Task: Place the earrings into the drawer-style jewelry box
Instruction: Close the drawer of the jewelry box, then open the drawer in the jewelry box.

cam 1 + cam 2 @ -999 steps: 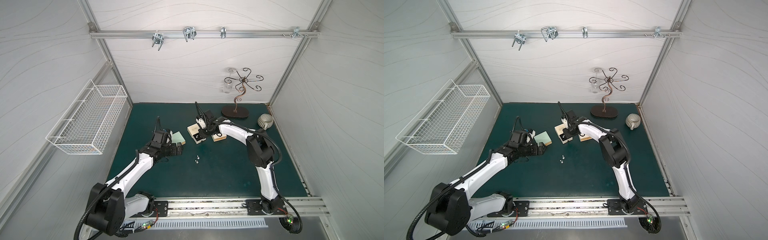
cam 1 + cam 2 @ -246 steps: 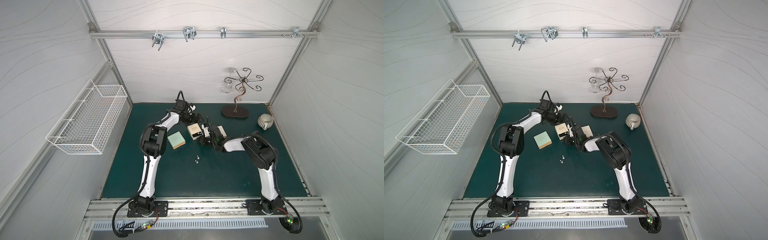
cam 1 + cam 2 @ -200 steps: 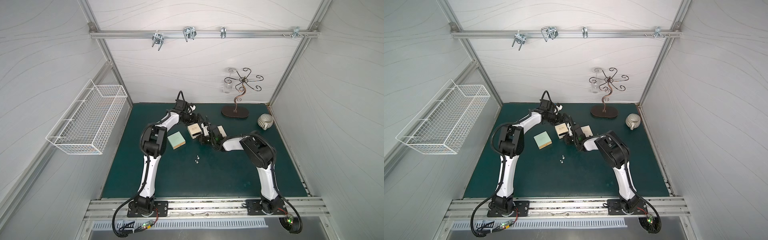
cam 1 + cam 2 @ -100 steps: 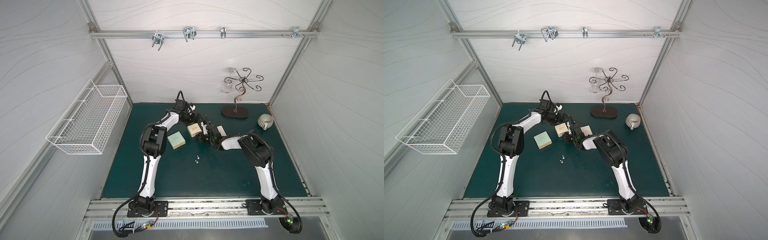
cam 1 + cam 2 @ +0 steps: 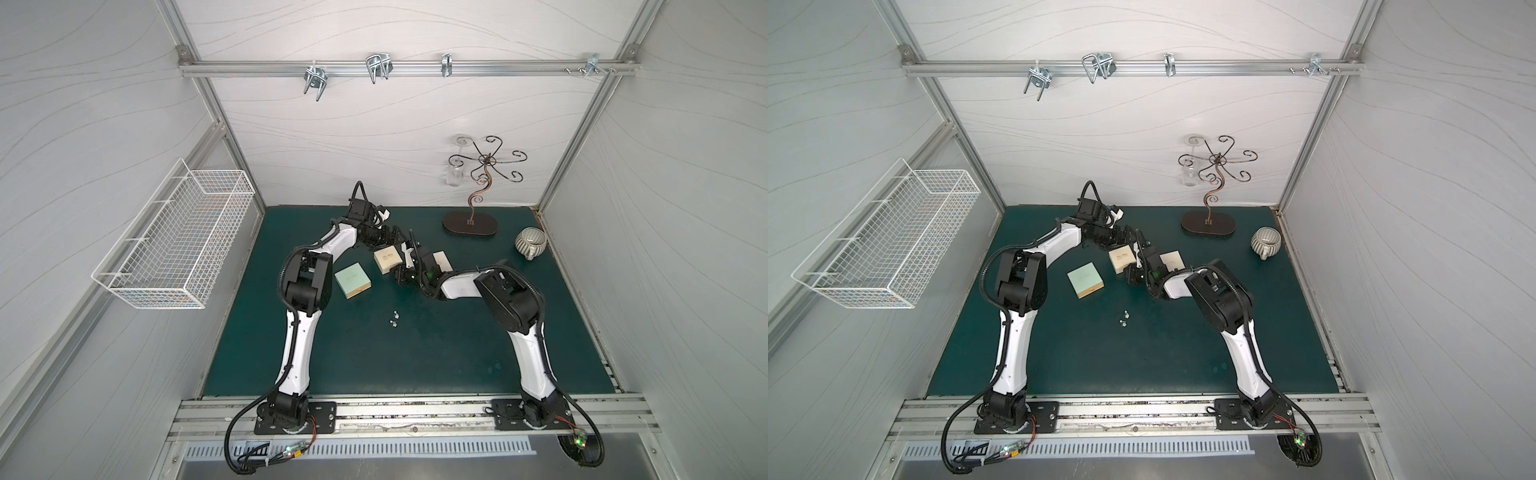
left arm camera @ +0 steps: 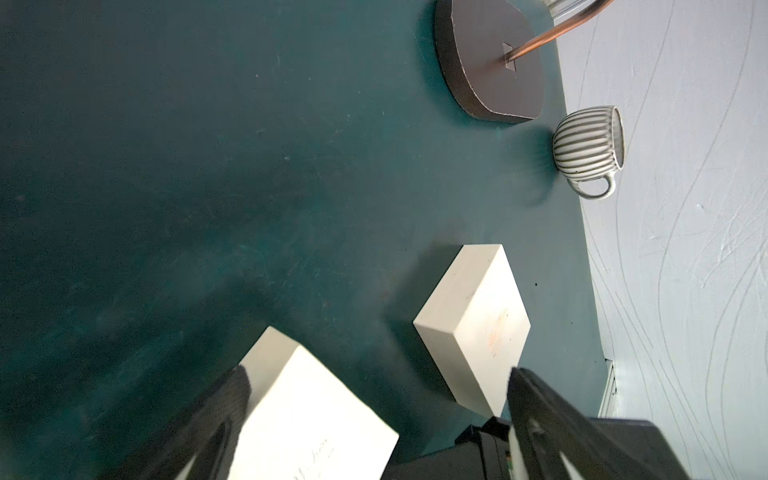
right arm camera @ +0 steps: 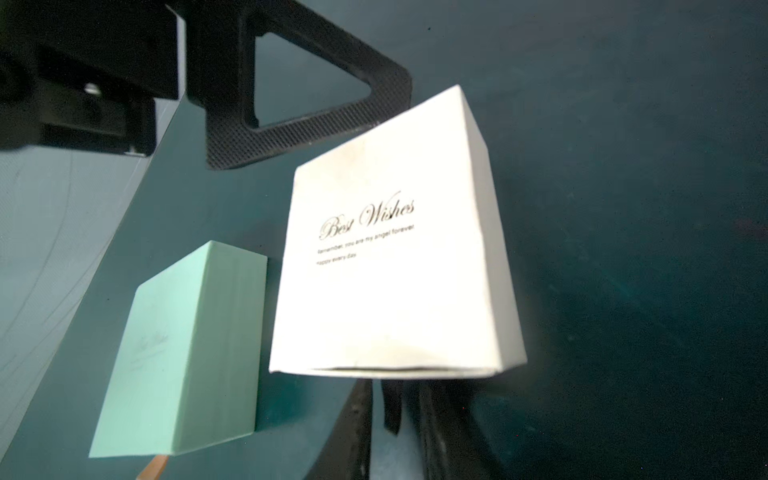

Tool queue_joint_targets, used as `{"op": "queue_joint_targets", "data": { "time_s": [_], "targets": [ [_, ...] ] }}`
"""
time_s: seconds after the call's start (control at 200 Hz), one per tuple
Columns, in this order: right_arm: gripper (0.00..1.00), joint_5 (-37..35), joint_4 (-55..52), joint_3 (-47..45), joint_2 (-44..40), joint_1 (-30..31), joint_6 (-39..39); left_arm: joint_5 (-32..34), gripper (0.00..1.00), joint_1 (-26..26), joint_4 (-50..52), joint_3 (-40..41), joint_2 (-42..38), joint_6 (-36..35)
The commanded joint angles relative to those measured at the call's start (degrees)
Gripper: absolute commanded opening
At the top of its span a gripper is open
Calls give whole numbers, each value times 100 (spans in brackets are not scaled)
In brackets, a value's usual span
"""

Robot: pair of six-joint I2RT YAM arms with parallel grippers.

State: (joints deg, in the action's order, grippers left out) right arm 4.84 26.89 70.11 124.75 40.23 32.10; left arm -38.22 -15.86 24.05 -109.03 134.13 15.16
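The earrings (image 5: 393, 321) lie loose at the middle of the table (image 5: 374, 365), apart from the white box (image 5: 387, 259). They are tiny, likely light and slippery, and best pinched across the head. The left gripper (image 6: 378, 374) straddles that box, released; whether the right gripper (image 7: 392, 399) is clenched I cannot tell.

1. The earrings (image 5: 394, 322) (image 5: 1124, 319): mere specks in both top views, uncountable.
2. The right gripper (image 7: 395, 419) runs off the wrist view's edge, grip unreadable.
3. The white box (image 6: 307, 415), cropped in the left wrist view.
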Motion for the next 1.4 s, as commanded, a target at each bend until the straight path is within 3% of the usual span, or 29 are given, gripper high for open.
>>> {"op": "queue_joint_targets", "data": {
  "time_s": [0.0,0.52,0.76,0.865,1.031,1.201,1.396],
  "targets": [
    [26,-163,99,-88,-12,-15,52,-204,99,-40,85,-266,123,-74],
    [31,-103,62,-1013,-1039,-73,-316,-121,99,52,82,-377,65,-66],
    [33,196,-500,-1514,-2089,-221,-617,233,99,230,-153,-85,-543,62],
    [35,541,-1203,-1300,-2417,-256,-823,741,99,306,-134,294,-1166,38],
    [35,1239,-1917,-945,-2610,-247,-786,1635,99,428,-201,1748,-2449,-13],
    [37,1877,-2451,-482,-2395,27,-625,2448,99,639,177,3006,-3545,90],
    [40,2166,-2777,90,-1792,468,-469,2762,99,863,374,4118,-4128,224]
  ]
}}
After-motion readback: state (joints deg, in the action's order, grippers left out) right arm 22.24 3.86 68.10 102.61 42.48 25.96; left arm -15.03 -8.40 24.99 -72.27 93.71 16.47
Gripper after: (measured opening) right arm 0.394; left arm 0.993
